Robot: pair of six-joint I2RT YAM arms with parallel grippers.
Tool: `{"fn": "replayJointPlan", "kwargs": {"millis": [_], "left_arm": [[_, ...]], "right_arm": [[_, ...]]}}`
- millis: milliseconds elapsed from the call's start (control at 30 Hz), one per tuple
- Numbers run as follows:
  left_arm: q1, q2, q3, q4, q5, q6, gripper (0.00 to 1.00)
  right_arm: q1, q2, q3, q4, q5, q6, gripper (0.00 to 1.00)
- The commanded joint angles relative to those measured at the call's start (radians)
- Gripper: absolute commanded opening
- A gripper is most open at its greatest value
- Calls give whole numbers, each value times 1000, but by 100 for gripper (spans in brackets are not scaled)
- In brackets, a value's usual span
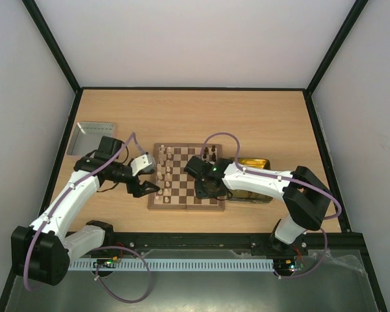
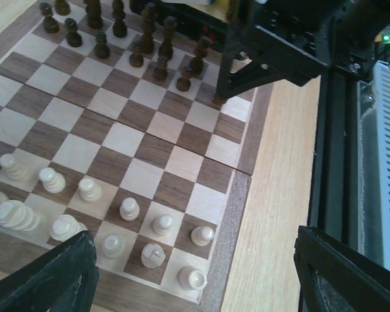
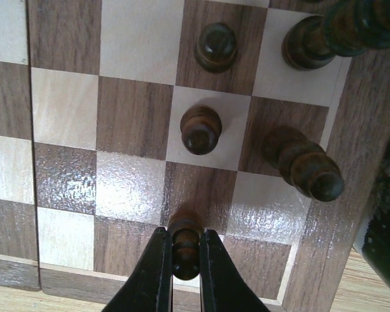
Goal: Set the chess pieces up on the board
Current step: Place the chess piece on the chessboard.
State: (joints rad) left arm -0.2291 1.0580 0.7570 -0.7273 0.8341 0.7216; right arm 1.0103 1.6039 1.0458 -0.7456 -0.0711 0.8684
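The board (image 1: pixel 177 187) lies mid-table. Cream chess pieces (image 2: pixel 129 208) stand in two rows along its left side, dark brown ones (image 2: pixel 147 45) along its right side. My right gripper (image 3: pixel 185 260) is shut on a dark brown piece (image 3: pixel 186 242), holding it over a dark square near the board's (image 3: pixel 130 117) front right corner. Two dark pawns (image 3: pixel 201 129) stand just beyond it. My left gripper (image 2: pixel 195 260) hangs open over the board's (image 2: pixel 143 149) front left corner, above the cream pieces, with nothing between its fingers (image 2: pixel 58 276). In the top view it (image 1: pixel 146 188) sits at the board's left edge.
A silver metal tray (image 1: pixel 91 138) lies at the back left. A yellow tray (image 1: pixel 255 162) sits right of the board, partly under my right arm (image 1: pixel 260 182). The right arm's gripper (image 2: pixel 266 52) shows across the board. A black rail (image 1: pixel 214 242) runs along the near edge.
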Motion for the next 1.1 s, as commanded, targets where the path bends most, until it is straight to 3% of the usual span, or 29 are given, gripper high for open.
{"fn": "replayJointPlan", "kwargs": {"millis": [0, 1067], "left_arm": [[-4, -10, 38, -80, 74, 99, 82], [-4, -18, 28, -60, 65, 79, 85]], "right_arm": [[7, 13, -13, 6, 35, 10, 2], [7, 66, 28, 3, 87, 13, 2]]}}
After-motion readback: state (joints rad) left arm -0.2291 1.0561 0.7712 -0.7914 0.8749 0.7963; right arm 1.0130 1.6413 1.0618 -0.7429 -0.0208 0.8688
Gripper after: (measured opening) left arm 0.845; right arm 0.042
